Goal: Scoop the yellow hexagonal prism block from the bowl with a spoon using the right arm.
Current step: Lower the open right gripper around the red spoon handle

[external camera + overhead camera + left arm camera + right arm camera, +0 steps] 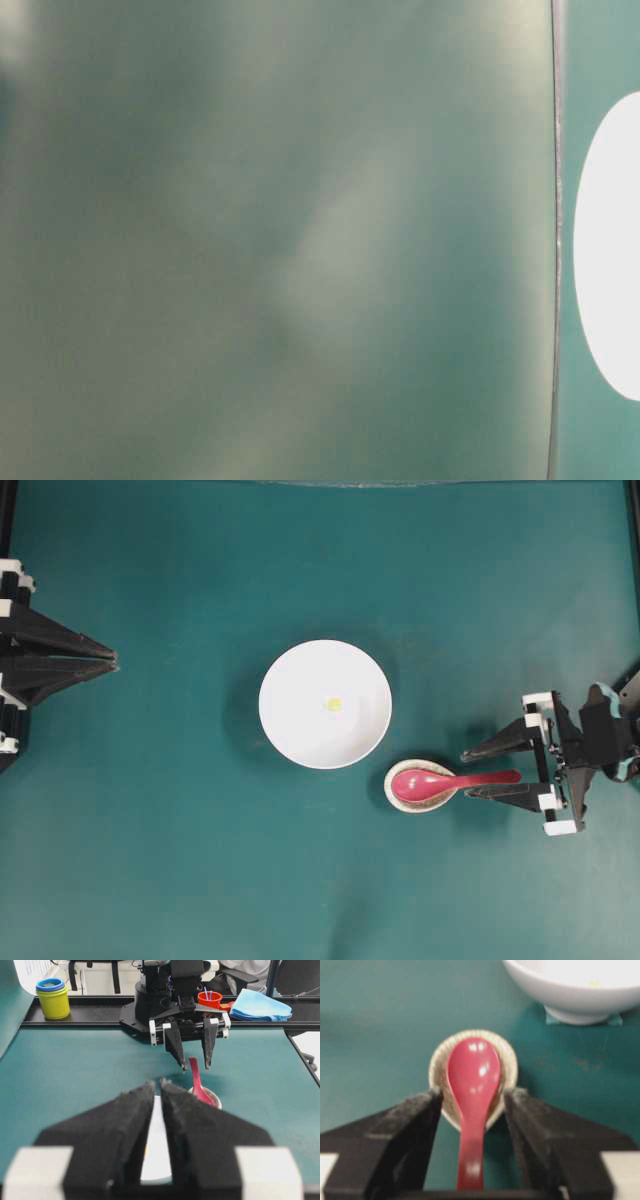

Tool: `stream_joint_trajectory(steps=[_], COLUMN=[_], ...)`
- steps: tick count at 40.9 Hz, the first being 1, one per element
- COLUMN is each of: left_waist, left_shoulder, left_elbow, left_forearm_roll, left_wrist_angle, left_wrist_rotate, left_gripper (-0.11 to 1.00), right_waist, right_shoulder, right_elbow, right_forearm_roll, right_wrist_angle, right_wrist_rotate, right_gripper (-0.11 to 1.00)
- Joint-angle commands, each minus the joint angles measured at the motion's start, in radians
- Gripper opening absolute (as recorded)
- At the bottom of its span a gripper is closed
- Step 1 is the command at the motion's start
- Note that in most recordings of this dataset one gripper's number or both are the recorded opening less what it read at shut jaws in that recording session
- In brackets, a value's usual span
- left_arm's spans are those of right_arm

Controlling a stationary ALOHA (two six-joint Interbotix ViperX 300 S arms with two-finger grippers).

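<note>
Teal tabletop (pixel 150 830), white bowl (pixel 300 730), blue cloth (pixel 262 1005) behind

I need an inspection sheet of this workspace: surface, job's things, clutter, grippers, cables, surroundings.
Surface: teal table mat, bare around the dishes.
Job's things: tiny yellow hexagonal block inside wide white bowl; glossy pink-red spoon, scoop on speckled beige spoon rest.
Clutter: nothing seen.
Grippers: right gripper open, fingers either side of the spoon handle; left gripper shut, away from everything.
Cables: nothing seen.
Surroundings: yellow pot, red cup, blue cloth beyond the table.
</note>
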Motion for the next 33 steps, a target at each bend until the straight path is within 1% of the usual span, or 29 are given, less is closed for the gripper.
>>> stream_joint_trajectory(steps=[1,6,13,23,33], left_waist=[0.002,0.002,0.002,0.002,0.002], left_shoulder=[0.008,0.008,0.008,0.008,0.008], left_elbow=[-0.017,-0.017,-0.018,-0.018,-0.018], left_forearm_roll=[0.003,0.003,0.003,0.003,0.003], left_wrist_angle=[-0.012,-0.014,-0.012,-0.012,-0.012], left_wrist_rotate=[0.002,0.002,0.002,0.002,0.002], left_gripper=[0.14,0.14,0.14,0.14,0.14], right_waist=[0.018,0.043,0.069,0.069,0.067], right_shoulder=[0.017,0.051,0.078,0.083,0.083], right_elbow=[-0.012,-0.017,-0.021,-0.014,-0.012], right_forearm_roll=[0.021,0.04,0.044,0.063,0.063], right_wrist_angle=[-0.023,-0.026,-0.051,-0.035,-0.003], right_wrist_rotate=[0.008,0.015,0.015,0.017,0.017], right_gripper=[0.58,0.58,0.58,0.58,0.58])
